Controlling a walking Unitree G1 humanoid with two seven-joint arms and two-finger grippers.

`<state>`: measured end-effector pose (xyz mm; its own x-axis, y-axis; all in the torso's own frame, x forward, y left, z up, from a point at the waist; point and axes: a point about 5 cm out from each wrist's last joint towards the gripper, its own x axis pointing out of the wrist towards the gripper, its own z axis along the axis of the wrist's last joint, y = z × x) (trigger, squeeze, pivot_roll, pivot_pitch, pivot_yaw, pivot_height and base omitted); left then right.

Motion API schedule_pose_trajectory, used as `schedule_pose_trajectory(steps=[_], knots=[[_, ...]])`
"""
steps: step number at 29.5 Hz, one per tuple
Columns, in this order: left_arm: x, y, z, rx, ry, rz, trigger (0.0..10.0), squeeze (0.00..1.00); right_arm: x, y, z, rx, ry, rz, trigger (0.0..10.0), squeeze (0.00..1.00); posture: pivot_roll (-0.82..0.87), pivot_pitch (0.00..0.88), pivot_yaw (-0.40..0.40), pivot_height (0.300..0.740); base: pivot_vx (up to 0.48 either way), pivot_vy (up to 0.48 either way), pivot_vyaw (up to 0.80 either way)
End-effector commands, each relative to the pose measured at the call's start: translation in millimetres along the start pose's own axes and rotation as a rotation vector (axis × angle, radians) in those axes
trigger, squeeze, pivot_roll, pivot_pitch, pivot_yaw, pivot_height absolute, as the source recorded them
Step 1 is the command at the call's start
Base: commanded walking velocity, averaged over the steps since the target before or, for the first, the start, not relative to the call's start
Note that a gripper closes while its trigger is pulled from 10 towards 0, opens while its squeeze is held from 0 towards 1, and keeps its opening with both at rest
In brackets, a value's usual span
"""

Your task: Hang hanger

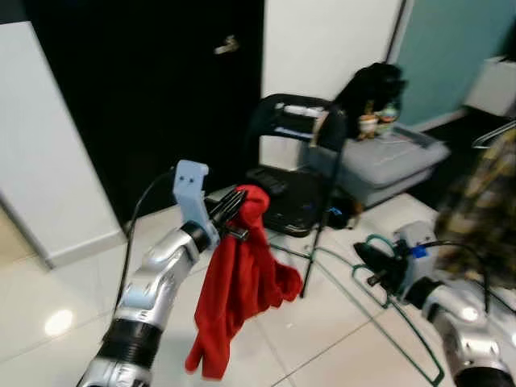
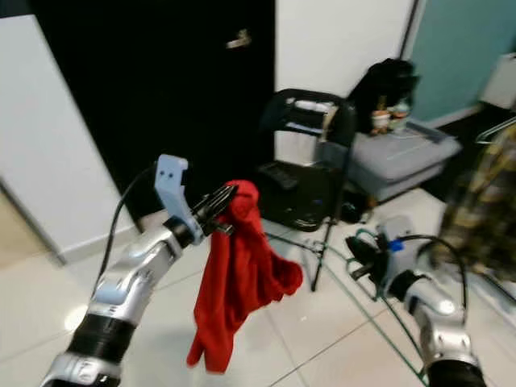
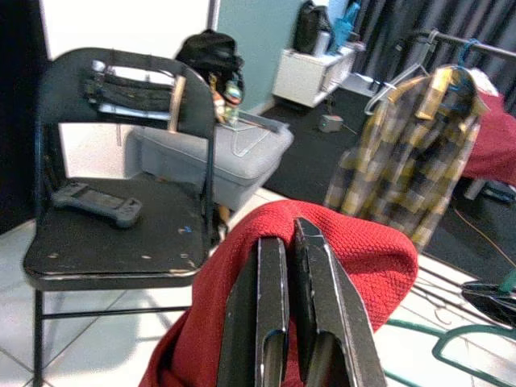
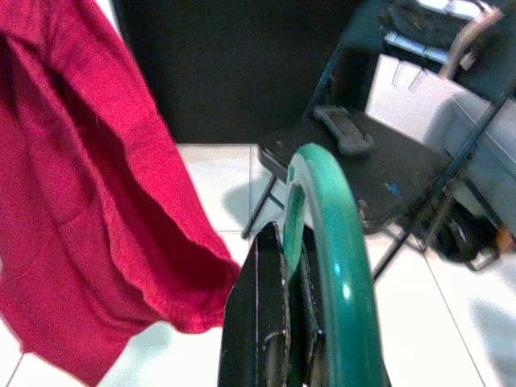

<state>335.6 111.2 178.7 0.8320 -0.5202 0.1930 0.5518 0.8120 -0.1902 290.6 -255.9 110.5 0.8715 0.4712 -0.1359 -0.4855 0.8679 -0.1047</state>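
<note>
The thin green wire hanger [image 1: 379,294] sits near right, clamped at its hook in the right gripper [image 1: 364,260], its long axis stretching leftward toward the red knitted garment [image 1: 242,278] pinched by the left gripper [image 1: 230,208].

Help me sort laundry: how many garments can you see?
2. A red garment hangs from the left gripper; a plaid shirt hangs on the rack at the robot's right. Others may be hidden.
</note>
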Motion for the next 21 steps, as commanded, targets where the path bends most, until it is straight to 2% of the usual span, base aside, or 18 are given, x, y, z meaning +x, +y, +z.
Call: schedule_pose_trajectory(steps=[1, 2, 3, 4, 6, 7, 8, 10, 11, 12, 15, 16, 17, 19, 21], knots=[[0.4, 2.6, 13.3, 0.021, -0.042, -0.016, 10.0, 0.00, -2.6, 1.1, -0.1, 0.003, 0.017, 0.017, 10.0, 0.00, -0.11, 0.000, 0.047, 0.740, 0.000, 0.000, -0.80], [2.9, 6.1, 21.3, 0.033, -0.056, -0.023, 10.0, 0.00, -8.6, -1.6, 8.9, -0.011, 0.009, 0.031, 10.0, 0.00, -0.11, 0.000, 0.053, 0.740, 0.000, 0.000, -0.80], [2.9, 6.1, 21.3, 0.033, -0.056, -0.023, 10.0, 0.00, -8.6, -1.6, 8.9, -0.011, 0.009, 0.031, 10.0, 0.00, -0.11, 0.000, 0.053, 0.740, 0.000, 0.000, -0.80], [11.1, 10.5, 40.9, 0.056, -0.094, -0.040, 10.0, 0.00, -23.0, -9.2, 28.7, -0.034, -0.025, 0.049, 10.0, 0.00, -0.12, 0.000, 0.062, 0.740, 0.000, 0.000, -0.80], [11.1, 10.5, 40.9, 0.056, -0.094, -0.040, 10.0, 0.00, -23.0, -9.2, 28.7, -0.034, -0.025, 0.049, 10.0, 0.00, -0.12, 0.000, 0.062, 0.740, 0.000, 0.000, -0.80], [15.7, 10.5, 51.3, 0.060, -0.120, -0.052, 10.0, 0.00, -31.1, -12.2, 40.6, -0.027, -0.061, 0.060, 10.0, 0.00, -0.13, 0.000, 0.069, 0.740, 0.000, 0.000, -0.80], [15.7, 10.5, 51.3, 0.060, -0.120, -0.052, 10.0, 0.00, -31.1, -12.2, 40.6, -0.027, -0.061, 0.060, 10.0, 0.00, -0.13, 0.000, 0.069, 0.740, 0.000, 0.000, -0.80], [22.8, 4.0, 72.9, 0.069, -0.179, -0.128, 10.0, 0.00, -49.3, -14.5, 67.6, -0.015, -0.157, 0.095, 10.0, 0.00, -0.14, 0.000, 0.081, 0.740, 0.000, 0.000, -0.80], [22.8, 4.0, 72.9, 0.069, -0.179, -0.128, 10.0, 0.00, -49.3, -14.5, 67.6, -0.015, -0.157, 0.095, 10.0, 0.00, -0.14, 0.000, 0.081, 0.740, 0.000, 0.000, -0.80], [24.5, -0.7, 81.9, 0.086, -0.200, -0.179, 10.0, 0.00, -57.2, -14.4, 81.3, -0.015, -0.213, 0.111, 10.0, 0.00, -0.14, 0.000, 0.086, 0.740, 0.000, 0.000, -0.80], [25.0, -4.3, 87.4, 0.102, -0.212, -0.217, 10.0, 0.00, -62.1, -14.1, 90.8, -0.015, -0.254, 0.120, 10.0, 0.00, -0.14, 0.000, 0.088, 0.740, 0.000, 0.000, -0.80], [24.8, -7.5, 93.5, 0.149, -0.197, -0.277, 10.0, 0.00, -68.4, -8.0, 113.8, -0.018, -0.358, 0.165, 10.0, 0.00, -0.14, 0.000, 0.099, 0.740, 0.000, 0.000, -0.80], [24.8, -7.5, 93.5, 0.149, -0.197, -0.277, 10.0, 0.00, -68.4, -8.0, 113.8, -0.018, -0.358, 0.165, 10.0, 0.00, -0.14, 0.000, 0.099, 0.740, 0.000, 0.000, -0.80], [24.2, -4.9, 93.6, 0.190, -0.166, -0.291, 10.0, 0.00, -68.4, 3.5, 125.1, -0.012, -0.403, 0.228, 10.0, 0.00, -0.15, 0.000, 0.103, 0.740, 0.000, 0.000, -0.80], [23.7, -0.9, 92.1, 0.205, -0.151, -0.274, 10.0, 0.00, -64.3, 9.4, 123.8, -0.015, -0.385, 0.249, 10.0, 0.00, -0.15, 0.000, 0.103, 0.740, 0.000, 0.000, -0.71]])
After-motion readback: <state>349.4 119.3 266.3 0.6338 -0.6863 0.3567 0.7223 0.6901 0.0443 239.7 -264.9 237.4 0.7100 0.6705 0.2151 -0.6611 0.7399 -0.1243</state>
